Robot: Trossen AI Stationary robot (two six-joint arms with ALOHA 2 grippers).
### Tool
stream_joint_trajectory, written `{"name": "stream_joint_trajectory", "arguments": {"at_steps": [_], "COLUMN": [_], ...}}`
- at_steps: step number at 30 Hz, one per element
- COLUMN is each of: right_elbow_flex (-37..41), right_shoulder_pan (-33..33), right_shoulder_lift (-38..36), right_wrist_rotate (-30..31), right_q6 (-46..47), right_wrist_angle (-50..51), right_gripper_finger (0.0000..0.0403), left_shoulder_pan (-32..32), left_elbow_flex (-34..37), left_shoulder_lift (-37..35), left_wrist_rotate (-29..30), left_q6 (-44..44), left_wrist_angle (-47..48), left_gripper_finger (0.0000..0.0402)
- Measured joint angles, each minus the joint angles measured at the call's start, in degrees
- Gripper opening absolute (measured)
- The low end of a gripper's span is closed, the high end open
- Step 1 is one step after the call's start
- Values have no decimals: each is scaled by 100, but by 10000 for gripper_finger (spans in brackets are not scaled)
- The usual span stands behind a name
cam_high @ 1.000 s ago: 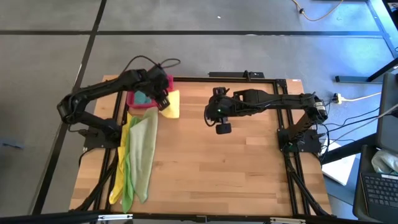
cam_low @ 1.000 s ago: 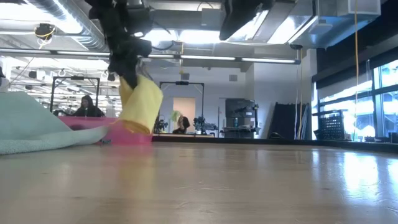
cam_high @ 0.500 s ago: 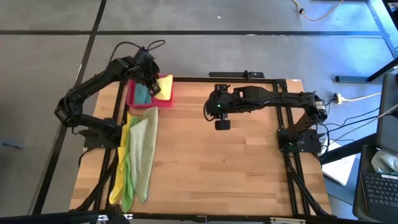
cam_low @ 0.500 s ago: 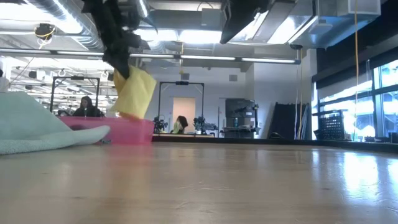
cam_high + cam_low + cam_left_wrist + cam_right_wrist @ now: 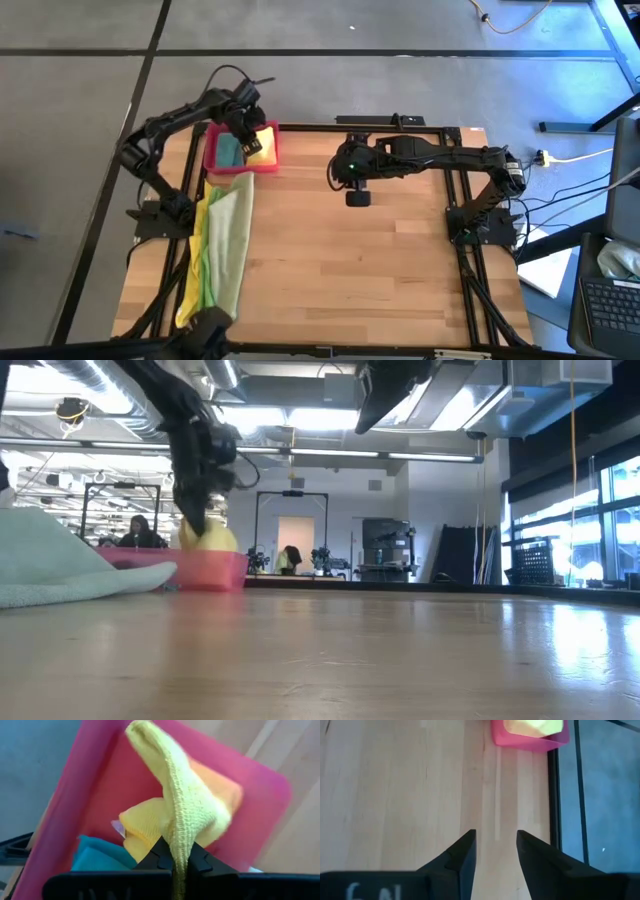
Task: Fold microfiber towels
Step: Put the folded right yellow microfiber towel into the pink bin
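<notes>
Loose towels (image 5: 222,250) drape along the table's (image 5: 340,270) left edge. The left gripper (image 5: 247,140), jaws pinched on a yellow towel (image 5: 185,815), hangs over the tray (image 5: 213,150). The right gripper (image 5: 357,197), jaws parted and empty, hovers above bare mid-table.

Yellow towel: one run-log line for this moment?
left gripper: shut on yellow towel, in pink tray | right gripper: open, empty, mid-table
</notes>
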State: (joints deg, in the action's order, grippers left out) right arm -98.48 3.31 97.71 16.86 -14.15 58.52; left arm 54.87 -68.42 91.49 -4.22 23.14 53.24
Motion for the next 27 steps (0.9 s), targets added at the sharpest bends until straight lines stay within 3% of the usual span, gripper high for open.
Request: {"name": "stream_joint_trajectory", "arguments": {"at_steps": [12,21,27], "right_elbow_flex": [0,0,0], "right_shoulder_pan": [-11,-15,-15], "right_shoulder_lift": [0,0,0], "right_wrist_rotate": [0,-17,-18], "right_q6": [519,660,660], "right_wrist_angle": [13,13,11], "right_gripper_finger": [143,143,143], "left_shoulder_pan": [24,101,101], "left_elbow_flex": [7,7,7], "left_shoulder_lift": [790,792,792], "left_wrist_rotate": [1326,1208,1909], "left_q6": [415,569,586], "left_wrist_angle": [-611,-889,-673], "left_gripper_finger": [14,56,84]}}
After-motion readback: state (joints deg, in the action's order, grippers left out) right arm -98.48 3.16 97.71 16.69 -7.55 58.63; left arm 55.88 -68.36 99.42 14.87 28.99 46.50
